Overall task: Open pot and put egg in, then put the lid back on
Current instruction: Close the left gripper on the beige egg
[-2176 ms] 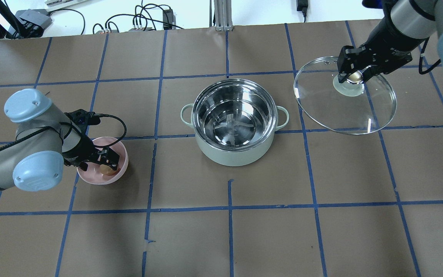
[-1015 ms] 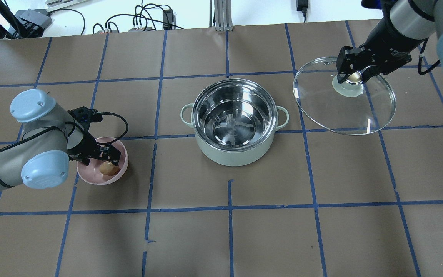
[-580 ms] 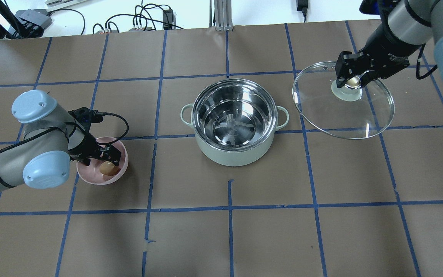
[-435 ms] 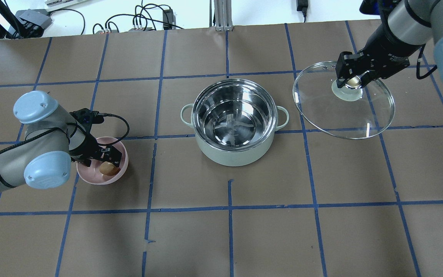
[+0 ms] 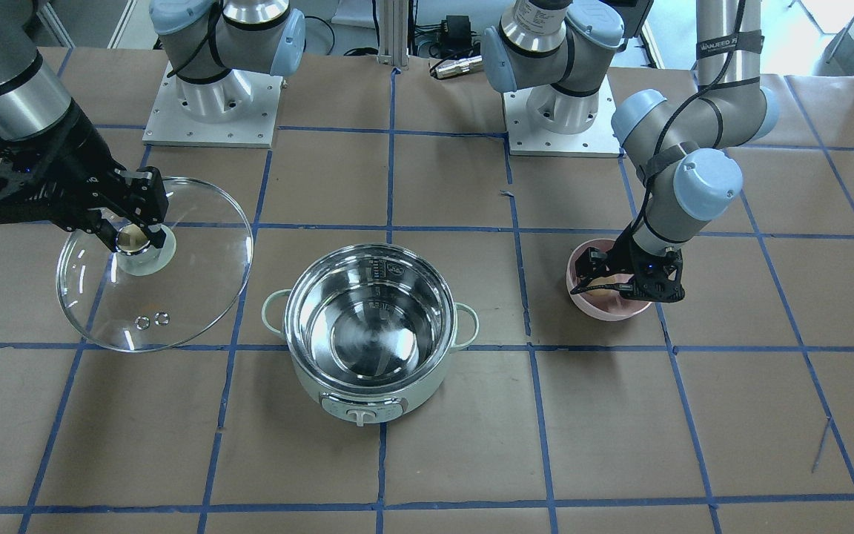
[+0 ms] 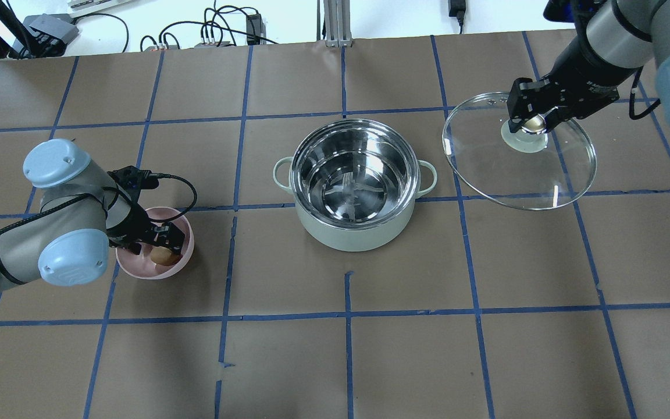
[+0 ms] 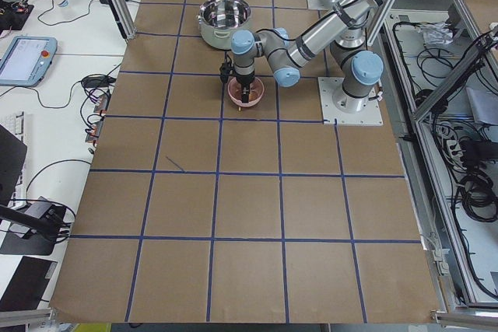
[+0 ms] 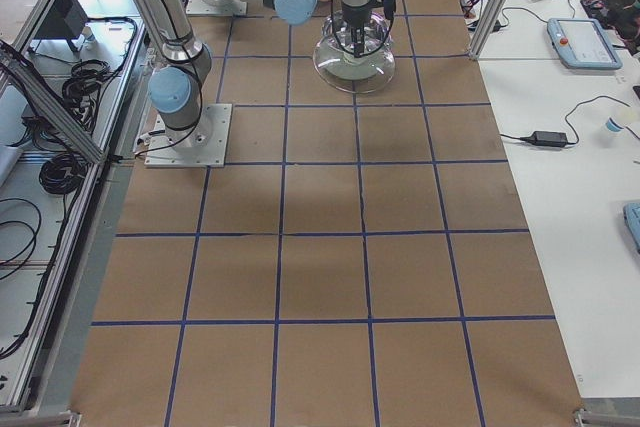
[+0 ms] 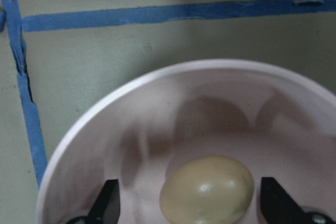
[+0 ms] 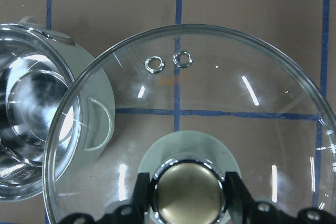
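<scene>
Straddling egg (image 9: pixel 207 190) with left gripper (image 9: pixel 191 205) spread wide, fingers (image 9: pixel 107 203) at three and nine o'clock along its long axis; clamping lid (image 6: pixel 486 169) with right gripper (image 6: pixel 534 121).

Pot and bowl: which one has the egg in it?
The small pink bowl at the left claw holds the egg; the larger mint-green pot is empty.

No text or label can be read.

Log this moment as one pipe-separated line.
pot open, empty | right gripper shut on lid, beside pot | left gripper open around egg in pink bowl
</scene>
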Available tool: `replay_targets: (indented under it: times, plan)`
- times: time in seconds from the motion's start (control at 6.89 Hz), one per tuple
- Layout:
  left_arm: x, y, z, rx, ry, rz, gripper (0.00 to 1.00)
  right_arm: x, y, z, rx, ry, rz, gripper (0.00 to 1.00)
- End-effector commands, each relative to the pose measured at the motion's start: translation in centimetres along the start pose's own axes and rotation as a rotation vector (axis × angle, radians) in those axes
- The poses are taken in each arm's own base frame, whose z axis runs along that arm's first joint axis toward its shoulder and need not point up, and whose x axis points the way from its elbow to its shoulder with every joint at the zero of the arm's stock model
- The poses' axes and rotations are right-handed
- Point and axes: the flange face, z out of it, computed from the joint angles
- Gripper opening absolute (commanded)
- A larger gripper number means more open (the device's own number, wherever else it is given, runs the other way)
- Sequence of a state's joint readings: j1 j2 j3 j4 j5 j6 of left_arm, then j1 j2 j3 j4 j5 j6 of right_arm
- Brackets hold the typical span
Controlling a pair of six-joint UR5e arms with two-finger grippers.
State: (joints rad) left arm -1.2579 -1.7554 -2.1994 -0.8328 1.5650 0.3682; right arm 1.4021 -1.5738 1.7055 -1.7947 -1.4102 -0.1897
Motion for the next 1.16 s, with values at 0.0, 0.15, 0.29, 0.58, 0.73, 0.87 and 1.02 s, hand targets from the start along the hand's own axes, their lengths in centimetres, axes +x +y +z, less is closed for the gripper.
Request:
replay_targets:
  times: [0.0,0.15,0.29,0.58,0.73,0.87,1.02]
  plan:
    - [0.0,0.0,0.1,-0.003,0.0,-0.003,0.13,0.0,0.0,0.0,0.0,0.0,0.001,0.5]
    - [0.0,0.0,0.0,-0.002,-0.002,-0.003,0.02,0.0,0.0,0.0,0.0,0.0,0.0,0.5]
    - [0.0,0.0,-0.1,-0.001,-0.003,-0.003,0.01,0.0,0.0,0.0,0.0,0.001,0.0,0.5]
    - [-0.1,-0.2,-0.4,0.007,-0.004,-0.002,0.0,0.0,0.0,0.0,0.0,0.001,0.0,0.5]
    - [0.0,-0.1,-0.6,0.01,-0.008,0.0,0.0,0.0,0.0,0.0,-0.001,0.003,0.0,0.5]
    - [0.3,-0.2,-1.5,0.027,-0.019,0.009,0.0,0.0,0.0,0.0,0.0,0.001,0.0,0.5]
    - [0.5,-0.1,-2.3,0.039,-0.027,0.014,0.0,0.0,0.0,0.0,0.0,0.001,0.0,0.5]
